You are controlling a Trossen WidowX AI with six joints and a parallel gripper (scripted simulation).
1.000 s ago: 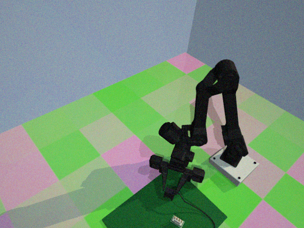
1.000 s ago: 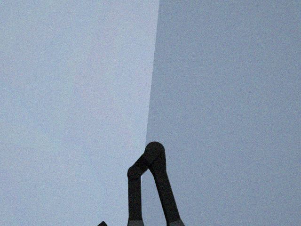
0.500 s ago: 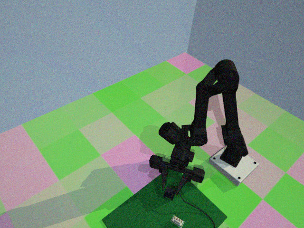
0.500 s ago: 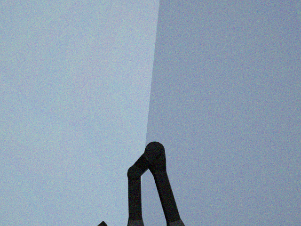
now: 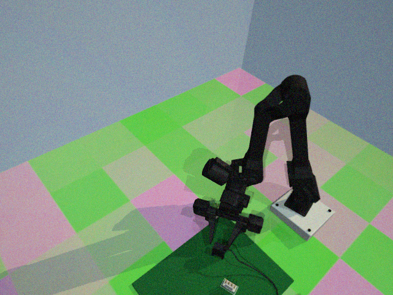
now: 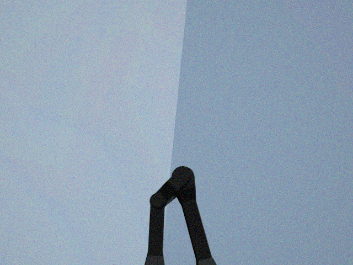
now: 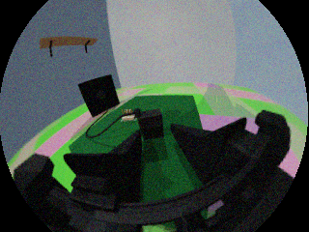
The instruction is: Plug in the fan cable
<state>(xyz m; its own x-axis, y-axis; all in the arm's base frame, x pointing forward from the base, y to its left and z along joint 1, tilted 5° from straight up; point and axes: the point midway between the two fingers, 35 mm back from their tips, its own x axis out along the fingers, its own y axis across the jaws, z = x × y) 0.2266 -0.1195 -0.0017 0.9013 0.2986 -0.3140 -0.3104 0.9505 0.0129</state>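
Observation:
The black plug point(image 5: 218, 250) point(image 7: 151, 125) is at my fingertips, over the green board point(image 5: 177, 276) point(image 7: 179, 103), away from the header. Its height above the board is hard to tell. My gripper point(image 5: 218, 246) point(image 7: 156, 130) is open, its fingers parted around the plug. A gap shows beside one fingertip in the top view; the other fingertip overlaps the plug. The white four-pin header point(image 5: 229, 284) point(image 7: 127, 117) stands on the board, nothing on its pins. The dark cable point(image 5: 241, 261) point(image 7: 91, 136) runs from the plug. The square black fan point(image 7: 98, 95) stands past the board in the wrist view.
The arm's white base plate point(image 5: 317, 219) sits behind and right of the board in the top view. A brown wall shelf point(image 7: 68, 42) shows in the wrist view. The exterior view shows only the arm's upper links point(image 6: 182, 179) and the walls.

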